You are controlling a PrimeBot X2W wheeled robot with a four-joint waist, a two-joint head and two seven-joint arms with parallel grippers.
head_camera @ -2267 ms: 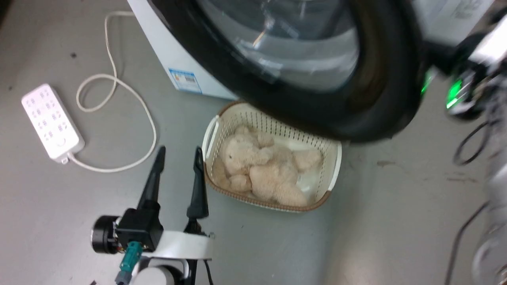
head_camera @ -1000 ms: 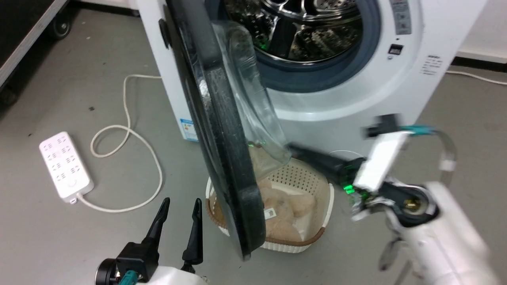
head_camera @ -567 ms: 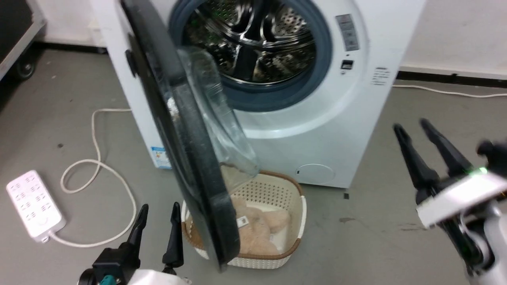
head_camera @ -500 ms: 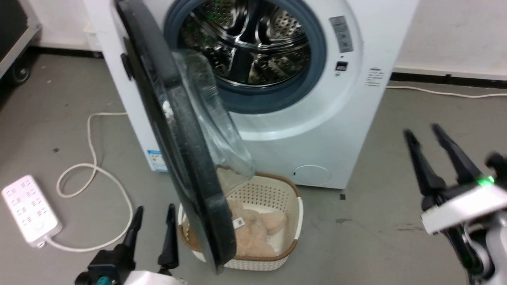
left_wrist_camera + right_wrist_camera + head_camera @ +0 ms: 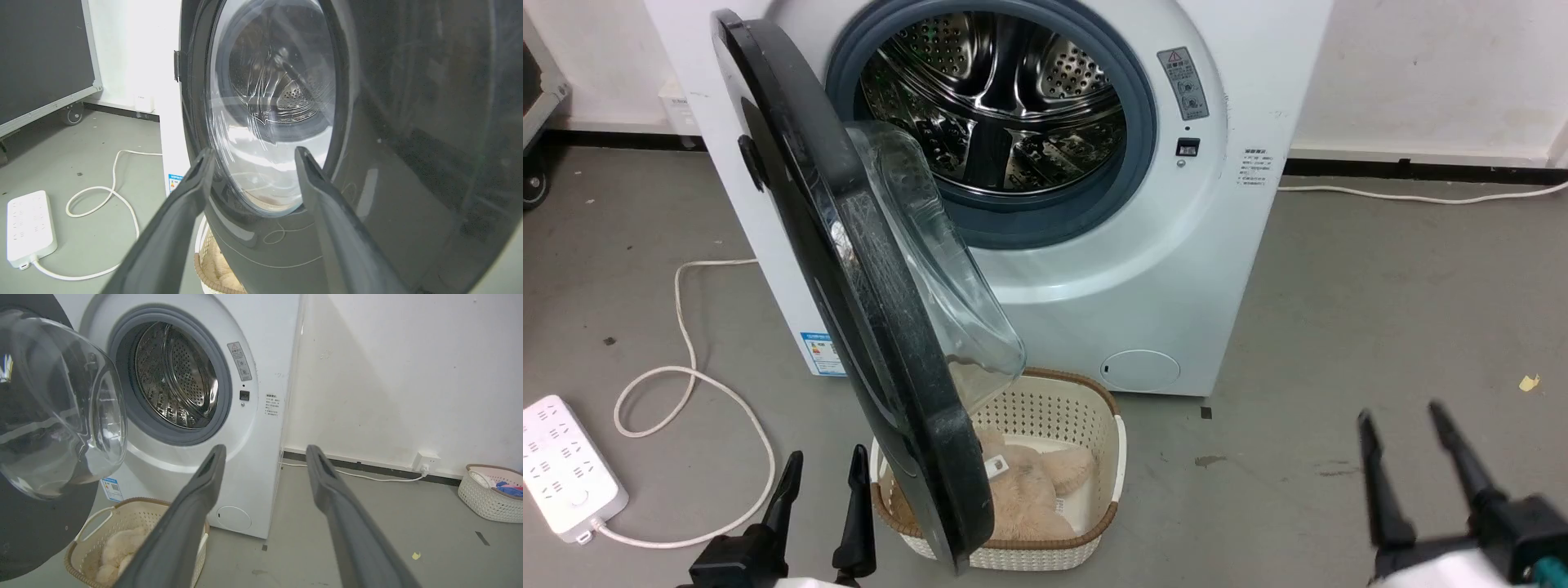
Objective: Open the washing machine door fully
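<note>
The door point(image 5: 882, 343) stands swung out on its hinge at the left edge of the washing machine point(image 5: 1143, 269). It is roughly square to the white front, so the head view sees it almost edge-on, with the glass bowl bulging toward the opening. The drum point(image 5: 988, 106) and its grey ring are fully exposed. Whether the hinge allows more swing I cannot tell. If it does, the task wants a further push on the inner side toward the left; if not, the job looks done.

Because the door swings low, its bottom rim hangs over the basket point(image 5: 1062, 400), which sits just before the machine with a plush toy point(image 5: 1029, 490) in it. It looks placed there for loading.

The left gripper point(image 5: 827, 453) has its fingers apart and holds nothing. It is low beside the basket, facing the door's outer face but not touching it. The right gripper point(image 5: 1400, 412) is likewise spread and empty, well apart at the right over bare floor, clear of the door's arc.

A power strip point(image 5: 564, 469) lies at the far left.
</note>
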